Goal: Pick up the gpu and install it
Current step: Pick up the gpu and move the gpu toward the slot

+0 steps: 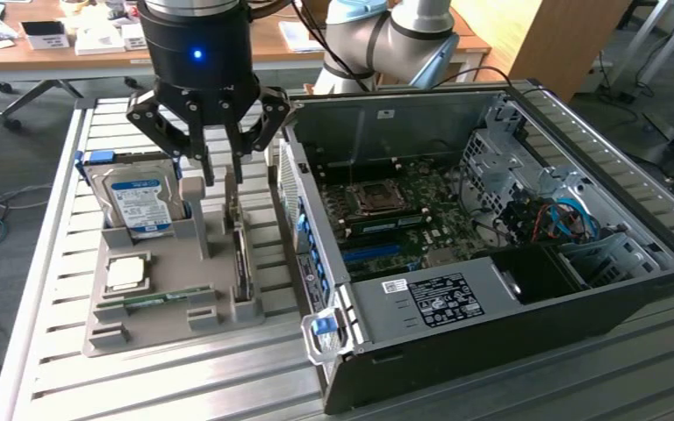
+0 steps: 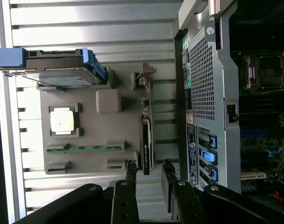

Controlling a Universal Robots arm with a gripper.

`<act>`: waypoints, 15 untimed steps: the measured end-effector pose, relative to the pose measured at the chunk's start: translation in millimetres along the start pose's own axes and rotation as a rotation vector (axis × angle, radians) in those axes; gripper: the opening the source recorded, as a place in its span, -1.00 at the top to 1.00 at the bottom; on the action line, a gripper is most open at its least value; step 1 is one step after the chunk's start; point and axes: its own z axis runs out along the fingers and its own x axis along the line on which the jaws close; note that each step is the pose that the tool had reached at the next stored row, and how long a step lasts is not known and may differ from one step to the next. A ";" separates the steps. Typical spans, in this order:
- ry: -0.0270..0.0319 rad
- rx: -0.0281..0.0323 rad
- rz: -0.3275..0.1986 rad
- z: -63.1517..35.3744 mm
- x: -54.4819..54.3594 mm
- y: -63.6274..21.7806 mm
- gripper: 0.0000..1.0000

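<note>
Judging from how things lie, you are at the very start of the job: the gpu (image 1: pixel 241 256), a thin dark card with a silver metal bracket at one end, stands on its long edge in a slot of the flat grey plastic holder tray (image 1: pixel 150 338), and nothing shows it lifted yet. Your tool (image 1: pixel 220 167) hangs directly over the card with its black fingers (image 2: pixel 131 170) spread apart, one on each side of the card's upper edge. In the wrist view there is a clear gap between each finger and the board, so you have no grip on it. Beside the card the tray also carries the thick silver hard drive with the blue-and-white label (image 1: pixel 138 202), a square silver processor chip (image 1: pixel 126 274) and a long narrow green memory stick (image 1: pixel 155 298), all seated in their places. The open black computer case (image 1: pixel 618 298) lies on the slatted metal worktop (image 1: pixel 197 386) just beside the tray, its green motherboard (image 1: pixel 396 210) exposed and, as far as you can see, without a card fitted. Grasping, lifting, carrying and seating are all left to do.
</note>
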 end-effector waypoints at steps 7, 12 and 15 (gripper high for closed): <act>0.0000 0.0000 0.000 0.2 0.0 0.0 0.29; 0.0001 0.0000 0.000 0.2 0.0 0.0 0.26; 0.0001 0.0001 0.000 0.2 0.0 0.0 0.14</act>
